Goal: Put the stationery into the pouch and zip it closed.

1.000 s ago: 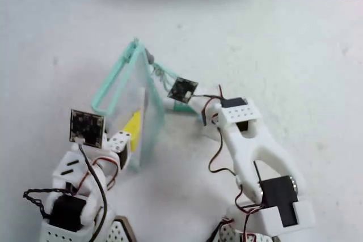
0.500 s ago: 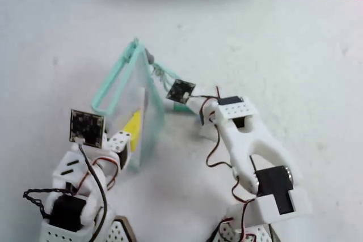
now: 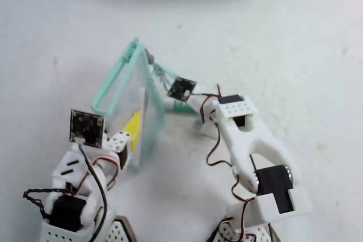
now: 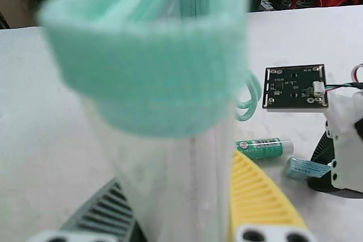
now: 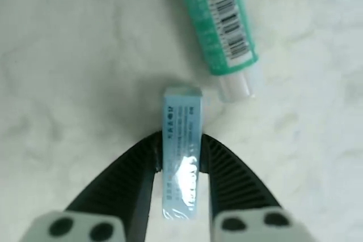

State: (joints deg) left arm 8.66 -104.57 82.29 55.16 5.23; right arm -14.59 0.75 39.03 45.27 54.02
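Two jaws of the right gripper [image 5: 180, 140] pinch the blue eraser [image 5: 181, 111] by its long sides, its long axis in line with them, beside the glue stick [image 5: 218, 21] on the worktop [image 5: 68, 55], while the pouch [image 3: 133, 100], clamped upright by the left gripper [image 4: 176, 174], stands just left.

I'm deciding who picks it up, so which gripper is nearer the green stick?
Right. The right gripper sits just beside the green stick, fingers shut on the blue eraser next to it. The left gripper holds the pouch, farther away.
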